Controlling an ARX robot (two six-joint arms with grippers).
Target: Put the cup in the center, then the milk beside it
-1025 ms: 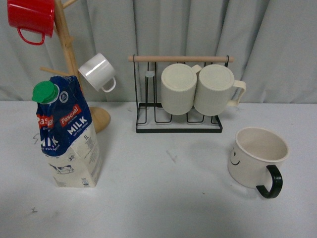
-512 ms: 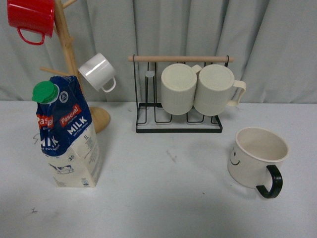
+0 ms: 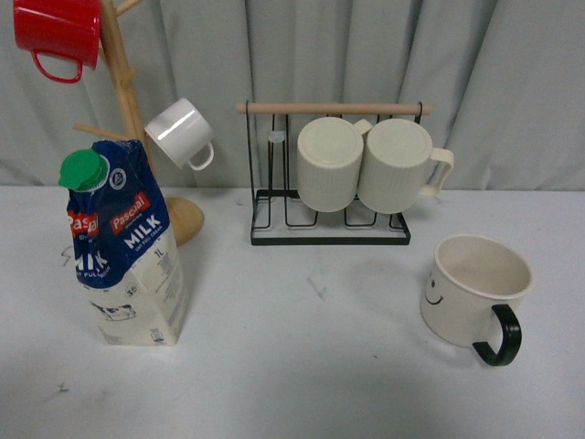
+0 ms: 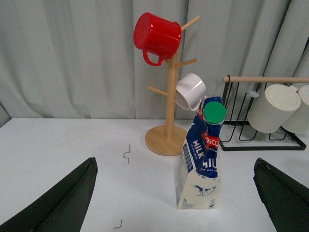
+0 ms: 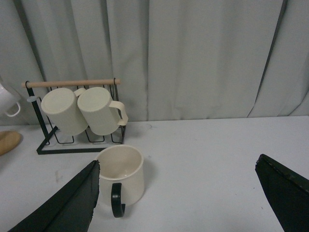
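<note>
a: where does the cup sit?
b: the wide cream mug with the black handle and smiley face (image 3: pixel 475 291) stands upright on the white tabletop (image 3: pixel 302 366), toward my right, handle turned to the front. from my right wrist view the same mug (image 5: pixel 121 174) is open side up, nothing in contact with it.

a: and the milk?
b: the tall blue-and-white milk carton with the round green cap (image 3: pixel 123 247) stands on my left side, well apart from the mug, just in front of the wooden mug tree (image 3: pixel 123 101). its top is creased and leans a little.

a: your jaws?
b: left gripper (image 4: pixel 176 203): jaws spread wide, carton (image 4: pixel 200 159) between the two fingers in that view but untouched. right gripper (image 5: pixel 183 203): jaws wide apart too, gripping nothing.

a: background items?
b: a red mug (image 3: pixel 57 32) and a small white mug (image 3: pixel 181 133) hang on the tree. two ribbed cream mugs (image 3: pixel 366 163) lie on their sides in the black wire rack with the wooden bar (image 3: pixel 334 108), behind the middle of the tabletop. grey curtain (image 3: pixel 512 82) behind all.
</note>
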